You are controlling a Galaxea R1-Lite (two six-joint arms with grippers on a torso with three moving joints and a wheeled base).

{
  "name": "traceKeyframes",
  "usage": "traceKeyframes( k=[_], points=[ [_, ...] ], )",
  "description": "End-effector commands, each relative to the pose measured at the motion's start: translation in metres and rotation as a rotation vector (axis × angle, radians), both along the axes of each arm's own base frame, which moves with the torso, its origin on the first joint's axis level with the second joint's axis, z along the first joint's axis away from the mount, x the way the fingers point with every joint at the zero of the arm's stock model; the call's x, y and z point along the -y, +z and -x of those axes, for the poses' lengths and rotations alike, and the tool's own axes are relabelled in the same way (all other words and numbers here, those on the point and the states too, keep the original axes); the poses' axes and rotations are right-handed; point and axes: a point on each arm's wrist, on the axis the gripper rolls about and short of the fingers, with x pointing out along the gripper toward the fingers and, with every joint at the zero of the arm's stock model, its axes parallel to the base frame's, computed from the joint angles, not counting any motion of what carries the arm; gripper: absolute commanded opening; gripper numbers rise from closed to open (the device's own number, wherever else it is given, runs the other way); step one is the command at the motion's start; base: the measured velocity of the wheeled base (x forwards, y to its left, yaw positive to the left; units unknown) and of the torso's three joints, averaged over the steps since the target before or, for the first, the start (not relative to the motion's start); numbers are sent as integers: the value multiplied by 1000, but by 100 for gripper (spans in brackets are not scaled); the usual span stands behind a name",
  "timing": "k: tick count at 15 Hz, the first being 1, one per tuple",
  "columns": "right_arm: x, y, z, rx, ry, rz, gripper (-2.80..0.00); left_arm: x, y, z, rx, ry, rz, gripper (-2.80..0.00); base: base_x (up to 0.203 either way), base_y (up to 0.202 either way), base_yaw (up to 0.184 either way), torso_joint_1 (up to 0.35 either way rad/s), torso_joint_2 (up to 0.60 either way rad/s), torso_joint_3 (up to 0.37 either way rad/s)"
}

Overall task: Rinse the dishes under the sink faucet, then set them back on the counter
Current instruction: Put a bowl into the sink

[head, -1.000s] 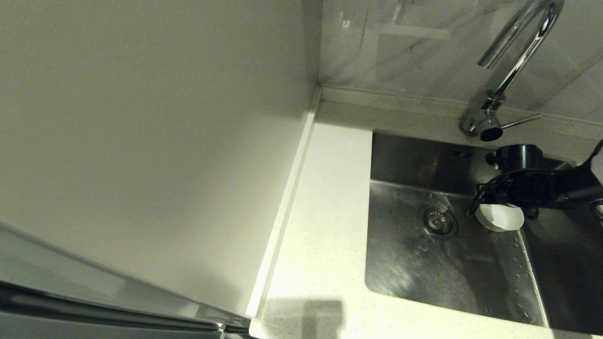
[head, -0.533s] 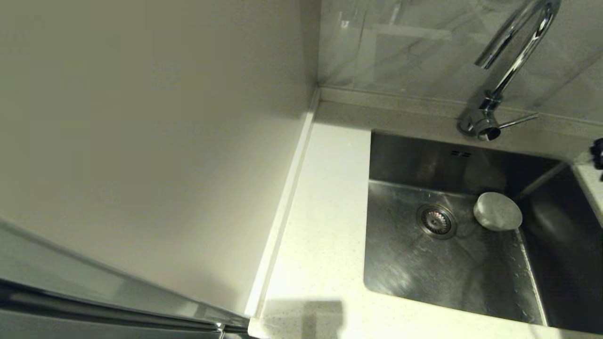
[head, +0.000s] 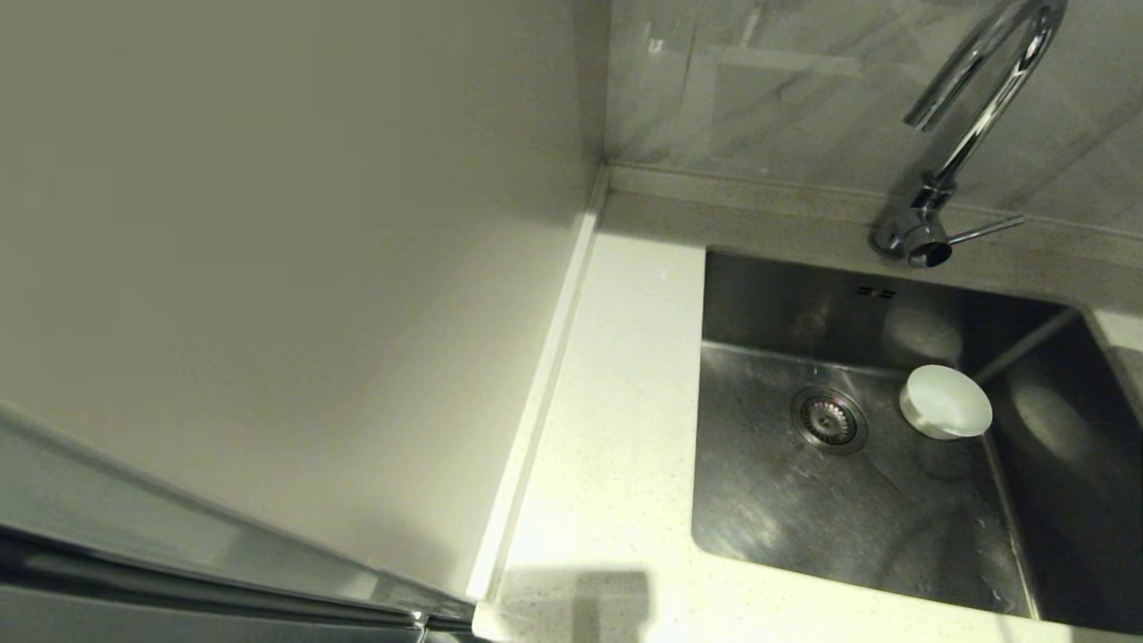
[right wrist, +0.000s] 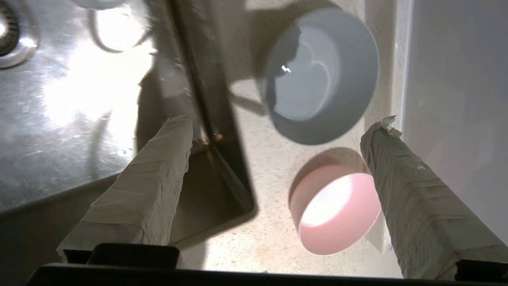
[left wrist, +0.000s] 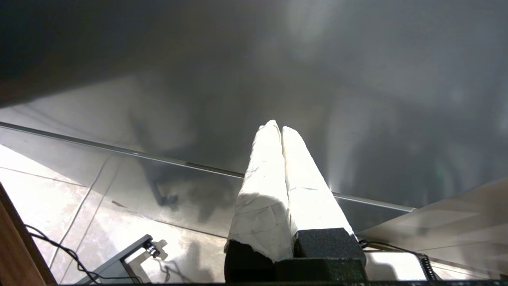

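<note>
Head view gives me the white bowl (head: 945, 402) alone on the sink (head: 804, 527) floor, beside the drain strainer (head: 829, 420). My right pincer (right wrist: 281, 131) gapes wide over the table (right wrist: 274, 167) strip beside the sink, above the blue bowl (right wrist: 319, 75) and pink bowl (right wrist: 337, 208). The parked left pincer (left wrist: 281, 129) is closed.

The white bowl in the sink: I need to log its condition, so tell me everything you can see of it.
The white bowl is small, round and shallow, with a smooth pale inside and a greyish outer wall; it looks like glazed ceramic or plastic. It sits on the floor of the steel sink, slightly tilted, opening up, beside the drain strainer but not touching it. It lies roughly below the faucet. No water is running and no gripper touches it. It looks empty.
</note>
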Motion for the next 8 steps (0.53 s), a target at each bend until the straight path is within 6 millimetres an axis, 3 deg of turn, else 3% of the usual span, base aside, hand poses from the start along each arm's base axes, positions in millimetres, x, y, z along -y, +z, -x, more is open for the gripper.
traceKeyframes(
  k=[1, 8],
  points=[
    [13, -15, -4, -43, -23, -44, 0, 0, 0, 0, 3, 1, 1, -280, 0, 0, 0, 0, 0, 0],
    [48, -75, -21, -171, -88, -199, 0, 0, 0, 0, 3, -1, 1, -280, 0, 0, 0, 0, 0, 0]
  ],
)
